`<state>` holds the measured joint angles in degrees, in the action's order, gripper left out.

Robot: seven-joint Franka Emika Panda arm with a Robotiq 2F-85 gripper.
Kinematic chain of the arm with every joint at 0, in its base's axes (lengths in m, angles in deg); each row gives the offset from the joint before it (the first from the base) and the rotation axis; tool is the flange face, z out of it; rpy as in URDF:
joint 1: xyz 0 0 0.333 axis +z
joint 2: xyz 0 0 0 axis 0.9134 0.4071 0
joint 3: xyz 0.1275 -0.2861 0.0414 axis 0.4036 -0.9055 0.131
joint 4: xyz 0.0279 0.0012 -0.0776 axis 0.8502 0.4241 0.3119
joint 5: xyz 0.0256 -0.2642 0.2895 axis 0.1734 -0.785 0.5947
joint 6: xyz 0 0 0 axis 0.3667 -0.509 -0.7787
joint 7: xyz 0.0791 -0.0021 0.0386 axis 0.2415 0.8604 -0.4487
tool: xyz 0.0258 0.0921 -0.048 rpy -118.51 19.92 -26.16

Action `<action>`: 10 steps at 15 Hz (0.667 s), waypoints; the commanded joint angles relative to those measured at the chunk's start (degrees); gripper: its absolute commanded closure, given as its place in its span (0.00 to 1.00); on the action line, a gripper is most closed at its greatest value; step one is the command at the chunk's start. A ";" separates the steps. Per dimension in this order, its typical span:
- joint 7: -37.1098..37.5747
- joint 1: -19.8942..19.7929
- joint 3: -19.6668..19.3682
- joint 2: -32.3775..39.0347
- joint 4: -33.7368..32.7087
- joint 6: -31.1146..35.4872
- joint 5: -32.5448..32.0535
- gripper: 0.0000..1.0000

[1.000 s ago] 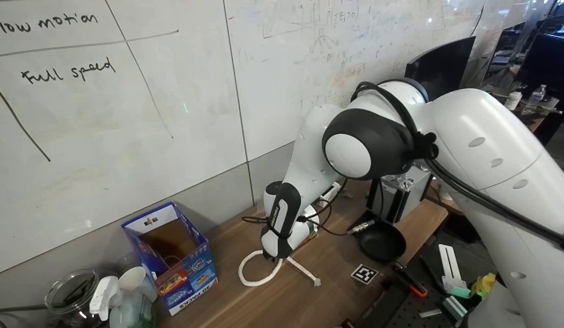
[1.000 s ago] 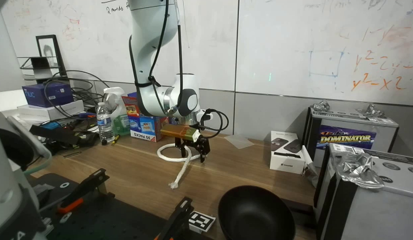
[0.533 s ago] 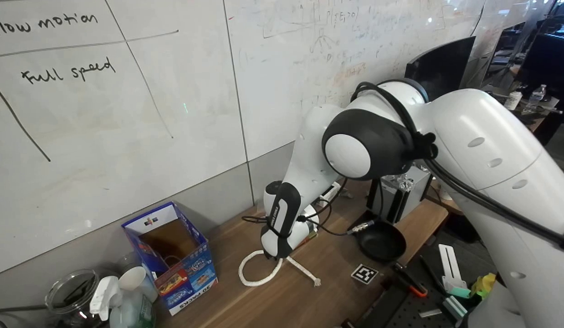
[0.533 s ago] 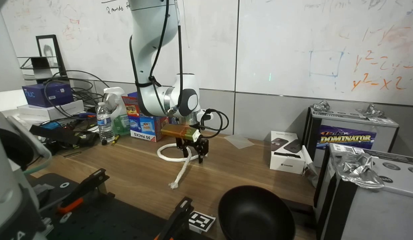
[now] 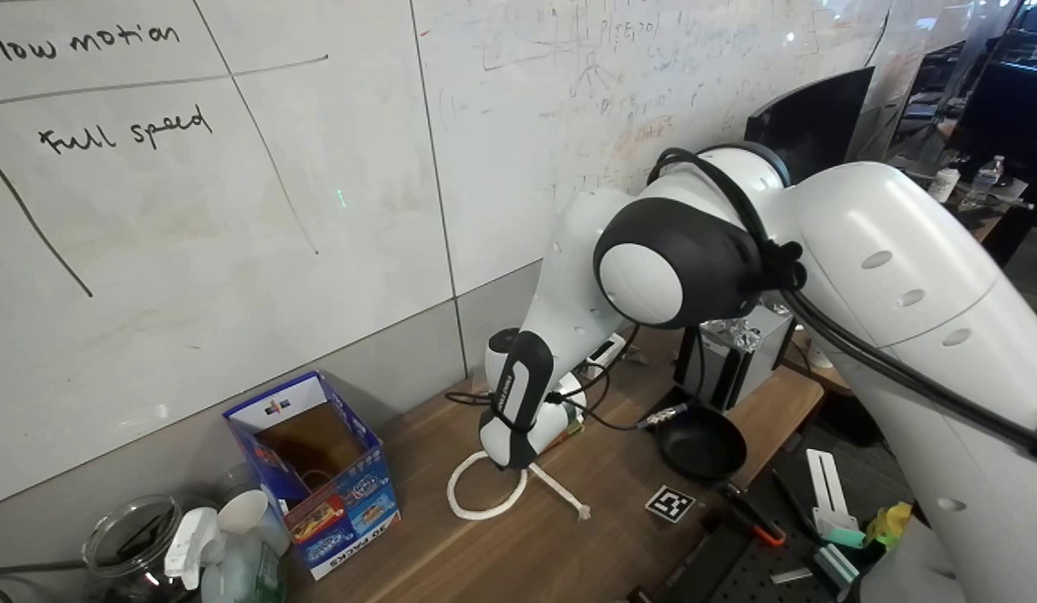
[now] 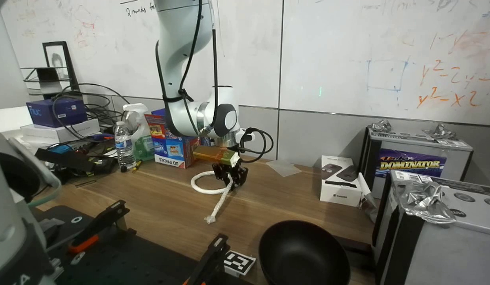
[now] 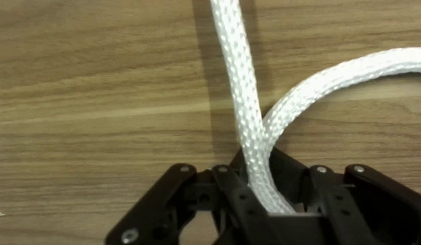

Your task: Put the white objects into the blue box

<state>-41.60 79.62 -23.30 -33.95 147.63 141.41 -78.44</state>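
A white rope [image 5: 485, 512] lies on the wooden table as a loose loop with one trailing end [image 6: 218, 208]. My gripper [image 6: 234, 186] is low over the table at the loop's crossing, its fingers drawn together around the cord. In the wrist view two strands of the rope [image 7: 242, 88] meet and run down between the fingers [image 7: 285, 170], which are shut on it. The blue box [image 5: 351, 498] stands upright against the wall, its top open and brown inside. Within it a pale curved edge shows, too small to identify. The robot's wrist mostly hides the gripper in an exterior view.
A spray bottle [image 5: 234, 561], a white cup [image 5: 252, 515] and a glass jar [image 5: 133, 536] crowd the box's side. A black pan [image 6: 304, 253], a white phone box [image 6: 340, 182] and grey devices [image 6: 435, 229] stand on the table's opposite side.
My fingers have come together on the rope from a wide stance. The gripper has stayed at about the same height, and the rope loop has shifted a little to the right in both exterior views.
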 commanded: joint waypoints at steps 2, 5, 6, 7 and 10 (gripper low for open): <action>-1.45 -4.22 4.08 -0.25 -1.93 -4.83 0.44 0.98; -4.95 -9.97 10.24 -2.97 -2.97 -11.64 2.17 0.98; -6.64 -12.22 12.85 -4.23 -3.32 -14.61 3.26 0.98; -9.10 -15.11 16.16 -5.77 -3.84 -18.37 5.01 0.98; -12.16 -18.76 20.61 -9.98 -5.79 -27.40 10.66 0.98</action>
<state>-49.59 64.90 -6.99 -38.68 142.85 122.35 -73.01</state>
